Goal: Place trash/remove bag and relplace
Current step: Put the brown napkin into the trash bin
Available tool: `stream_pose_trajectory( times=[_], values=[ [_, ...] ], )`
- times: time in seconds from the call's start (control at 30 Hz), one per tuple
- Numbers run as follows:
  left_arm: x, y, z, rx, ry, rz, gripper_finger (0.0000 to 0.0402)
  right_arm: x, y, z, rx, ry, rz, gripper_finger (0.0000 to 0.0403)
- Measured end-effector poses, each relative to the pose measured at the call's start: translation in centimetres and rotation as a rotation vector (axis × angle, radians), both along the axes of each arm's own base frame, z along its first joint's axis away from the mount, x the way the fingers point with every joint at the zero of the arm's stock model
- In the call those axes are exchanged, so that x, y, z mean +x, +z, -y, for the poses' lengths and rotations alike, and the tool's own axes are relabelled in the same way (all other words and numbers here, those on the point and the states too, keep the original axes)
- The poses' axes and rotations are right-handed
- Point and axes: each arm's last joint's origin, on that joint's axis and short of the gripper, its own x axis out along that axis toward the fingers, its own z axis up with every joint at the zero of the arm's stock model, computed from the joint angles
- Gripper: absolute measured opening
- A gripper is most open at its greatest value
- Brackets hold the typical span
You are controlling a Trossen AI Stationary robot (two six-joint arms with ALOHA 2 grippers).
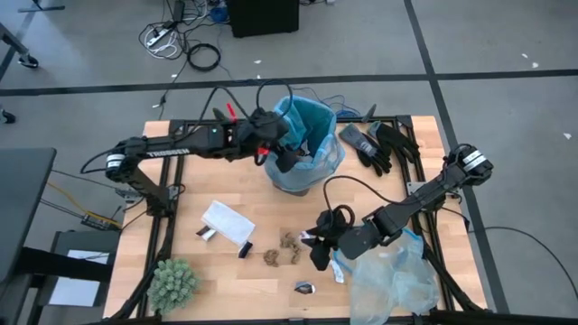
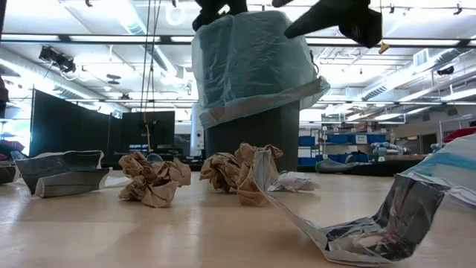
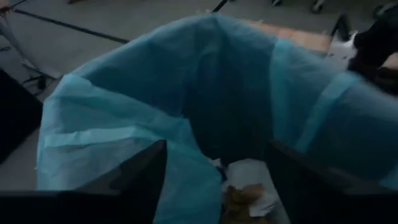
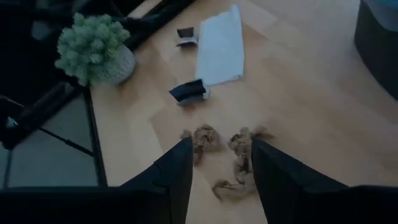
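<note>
A: High view, far left first: the plant sits at the bench corner, and a white sheet lies flat to its right, with small dark bits beside it.

B: And the left claw?

A: It hangs over the mouth of the bin, which the blue bag lines. The left wrist view shows its fingers spread and holding nothing, with white and brown scraps lying at the bottom of the bag directly below.

B: What trash remains out on the bench?

A: Two brown paper wads lie near the middle, just in front of the bin, and a small wrapper lies nearer the front edge. The low view shows the wads crumpled on the wood.

B: The right claw?

A: It is well above the bench, just right of the wads. The right wrist view has its fingers parted with the wads ahead between them, nothing gripped.

B: Further right?

A: A pale clear bag lies by the right arm, and black gloves rest at the back beside the bin.
</note>
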Motion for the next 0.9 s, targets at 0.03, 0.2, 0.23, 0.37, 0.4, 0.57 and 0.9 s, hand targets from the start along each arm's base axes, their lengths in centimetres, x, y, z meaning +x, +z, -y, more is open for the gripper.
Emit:
stream_pose_trajectory(
  times=[0.03,0.2,0.23,0.37,0.4,0.57,0.9],
  values=[
    [-0.1,0.3,0.4,-0.003,-0.018,0.013,0.0293,0.1,-0.4,-0.1,-0.021,0.007,-0.015,0.0156],
    [-2.4,4.9,3.2,0.07,-0.189,0.047,0.0292,1.3,-3.7,-0.9,-0.076,0.081,-0.12,0.0183],
    [-3.1,5.9,3.9,0.104,-0.232,0.043,0.0289,1.6,-4.5,-1.1,-0.074,0.089,-0.141,0.0189],
    [-6.1,9.5,6.4,0.134,-0.33,0.075,0.0278,2.8,-7.2,-1.9,-0.058,0.089,-0.169,0.0211],
    [-6.8,10.1,6.9,0.113,-0.342,0.088,0.0276,3.1,-7.6,-2.0,-0.062,0.086,-0.171,0.0215],
    [-10.1,11.7,9.0,0.002,-0.368,0.122,0.0269,4.8,-9.3,-2.5,-0.131,0.073,-0.186,0.0223],
    [-13.4,8.7,9.9,-0.039,-0.075,-0.144,0.0268,7.3,-12.8,-1.5,-0.094,0.058,-0.284,0.0184]
  ],
)
